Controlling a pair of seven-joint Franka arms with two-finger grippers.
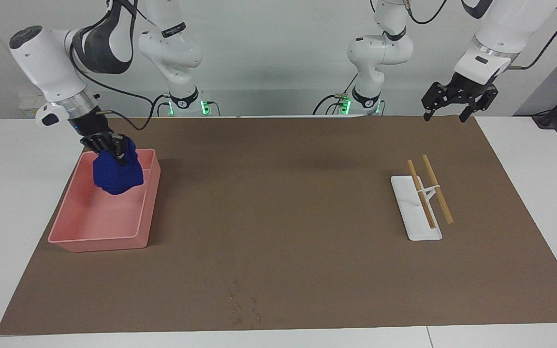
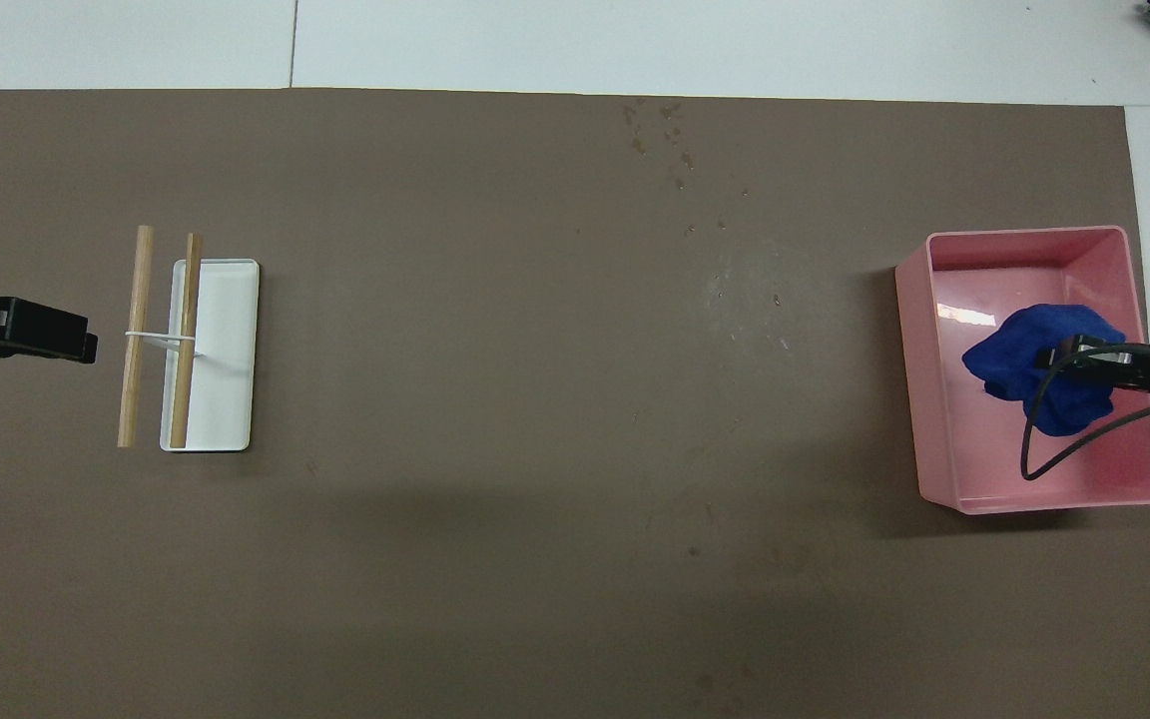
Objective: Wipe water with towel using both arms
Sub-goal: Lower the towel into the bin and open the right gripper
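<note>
The right gripper [image 1: 114,151] holds the bunched blue towel [image 1: 116,173] clamped over the pink bin [image 1: 99,237]; lower it well inside before releasing; the left gripper [image 1: 455,104] waits, fingers apart, at nine o'clock of the chopstick rest [image 1: 411,212]; the water smudge [image 2: 750,285] lies at nine o'clock of the bin.

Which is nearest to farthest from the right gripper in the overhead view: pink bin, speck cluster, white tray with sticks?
From the right gripper, shut on the blue towel:
1. Pink bin: directly under it, at the right arm's end.
2. Speck cluster: mid-table, at the mat's edge farthest from the robots.
3. White tray with sticks: left arm's end, by the waiting left gripper.
</note>
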